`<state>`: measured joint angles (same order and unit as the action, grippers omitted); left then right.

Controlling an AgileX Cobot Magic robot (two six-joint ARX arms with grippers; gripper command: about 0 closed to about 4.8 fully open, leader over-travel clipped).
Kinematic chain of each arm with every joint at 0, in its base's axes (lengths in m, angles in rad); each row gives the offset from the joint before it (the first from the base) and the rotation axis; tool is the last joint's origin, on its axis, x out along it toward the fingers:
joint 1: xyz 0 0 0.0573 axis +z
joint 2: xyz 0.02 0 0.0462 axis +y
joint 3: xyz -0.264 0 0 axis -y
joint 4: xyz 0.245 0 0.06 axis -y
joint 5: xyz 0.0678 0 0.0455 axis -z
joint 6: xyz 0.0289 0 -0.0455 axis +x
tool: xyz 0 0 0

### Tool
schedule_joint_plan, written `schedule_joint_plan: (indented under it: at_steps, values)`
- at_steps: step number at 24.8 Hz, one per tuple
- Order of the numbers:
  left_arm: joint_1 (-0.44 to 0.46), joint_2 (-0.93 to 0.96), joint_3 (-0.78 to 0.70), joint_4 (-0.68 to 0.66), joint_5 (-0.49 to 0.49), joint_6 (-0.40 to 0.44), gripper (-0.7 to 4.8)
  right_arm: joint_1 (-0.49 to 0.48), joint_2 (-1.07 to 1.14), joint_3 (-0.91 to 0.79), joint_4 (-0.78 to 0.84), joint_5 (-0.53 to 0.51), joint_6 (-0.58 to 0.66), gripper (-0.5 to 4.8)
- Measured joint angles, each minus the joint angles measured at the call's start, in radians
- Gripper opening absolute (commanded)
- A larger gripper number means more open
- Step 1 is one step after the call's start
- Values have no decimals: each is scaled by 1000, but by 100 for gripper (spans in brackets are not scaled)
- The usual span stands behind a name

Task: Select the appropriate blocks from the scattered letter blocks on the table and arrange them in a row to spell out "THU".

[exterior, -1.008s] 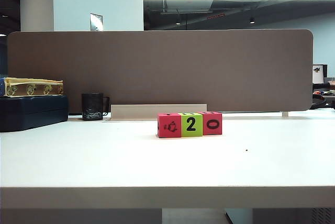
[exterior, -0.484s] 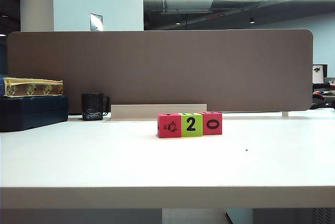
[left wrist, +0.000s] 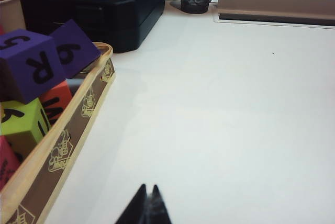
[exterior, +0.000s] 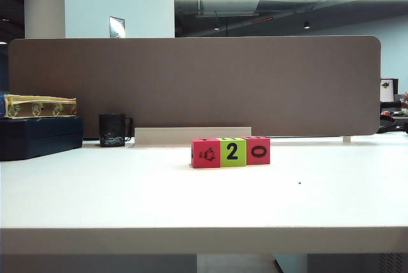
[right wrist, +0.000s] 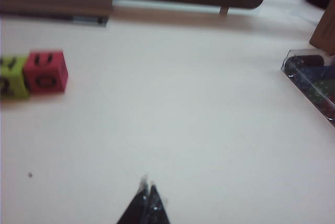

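Observation:
Three letter blocks stand touching in a row at the middle of the table (exterior: 204, 203): a red one with a small picture (exterior: 206, 153), a lime green one with a 2 (exterior: 233, 152) and a red one with a 0 (exterior: 258, 150). The right wrist view shows the red end block (right wrist: 46, 71) and part of the green block (right wrist: 13, 77), well away from my right gripper (right wrist: 147, 186), which is shut and empty over bare table. My left gripper (left wrist: 148, 188) is also shut and empty over the white top. Neither gripper appears in the exterior view.
A brown partition panel (exterior: 191, 85) closes the back. A black mug (exterior: 113, 130) and dark boxes (exterior: 39, 134) stand at the back left. Beside my left gripper, a gold-trimmed tray (left wrist: 78, 111) holds several loose blocks. A clear case (right wrist: 314, 85) lies at the right.

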<state>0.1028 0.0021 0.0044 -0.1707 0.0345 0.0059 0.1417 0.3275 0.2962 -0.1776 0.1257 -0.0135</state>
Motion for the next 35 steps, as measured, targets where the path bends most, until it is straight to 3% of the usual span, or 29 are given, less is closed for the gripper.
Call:
schedule_joint_plan:
  at_steps: [3, 7, 15, 24, 35]
  values:
    - [0, 0, 0, 0, 0, 0, -5, -105, -81, -124, 76, -124, 28, -5]
    - [0, 0, 0, 0, 0, 0, -5, -150, -180, -214, 110, -152, 43, -5]
    - [0, 0, 0, 0, 0, 0, -5, -150, -243, -280, 145, -190, 35, -5]
    - [0, 0, 0, 0, 0, 0, -5, -158, -320, -289, -8, -200, -13, -5]
    - [0, 0, 0, 0, 0, 0, -5, -156, -320, -289, -7, -198, 16, -5]
